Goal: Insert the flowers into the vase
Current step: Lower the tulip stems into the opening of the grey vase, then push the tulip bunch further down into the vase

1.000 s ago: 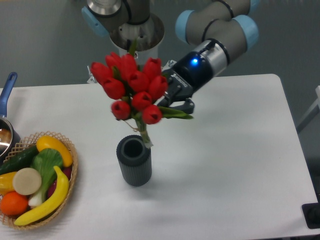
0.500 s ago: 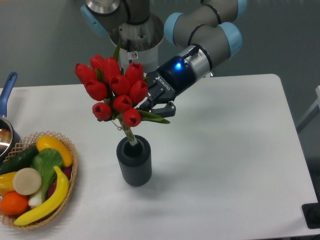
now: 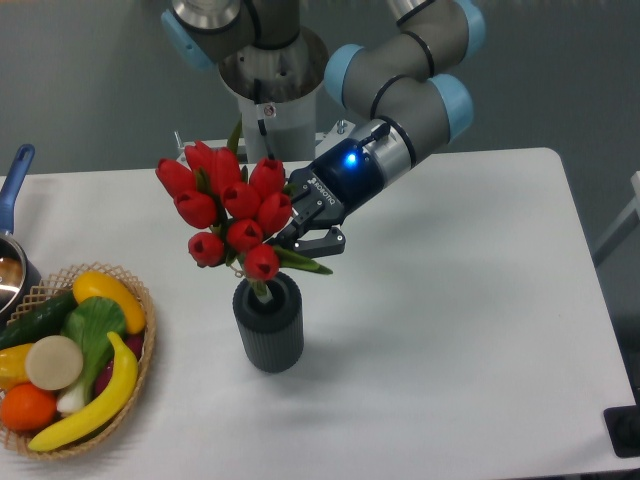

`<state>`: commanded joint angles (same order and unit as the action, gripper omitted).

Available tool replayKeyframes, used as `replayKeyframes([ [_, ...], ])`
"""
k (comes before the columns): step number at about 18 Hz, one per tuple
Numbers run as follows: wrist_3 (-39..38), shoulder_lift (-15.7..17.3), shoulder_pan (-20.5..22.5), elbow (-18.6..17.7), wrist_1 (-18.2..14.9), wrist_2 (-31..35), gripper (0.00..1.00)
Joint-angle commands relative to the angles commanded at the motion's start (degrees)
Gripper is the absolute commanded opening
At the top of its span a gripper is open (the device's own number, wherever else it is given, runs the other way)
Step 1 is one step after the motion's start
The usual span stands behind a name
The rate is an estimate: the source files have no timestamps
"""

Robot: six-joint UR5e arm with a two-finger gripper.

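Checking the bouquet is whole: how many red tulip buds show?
10 on the flowers: four along the top, three in the middle, three lowest above the vase. More may hide behind.

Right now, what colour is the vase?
Dark grey vase, finely ribbed; the fixed camera shows it.
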<state>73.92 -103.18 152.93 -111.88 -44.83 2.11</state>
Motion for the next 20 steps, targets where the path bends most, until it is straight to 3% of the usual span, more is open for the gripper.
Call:
replayKeyframes([
  [6, 0.7, -0.7, 0.0, -2.3, 0.0, 0.1, 0.34],
  [18, 0.9, -4.1, 2.0, -1.8, 0.4, 2.3, 0.34],
  [20, 0.7, -4.1, 2.3, -1.8, 0.3, 5.0, 0.38],
])
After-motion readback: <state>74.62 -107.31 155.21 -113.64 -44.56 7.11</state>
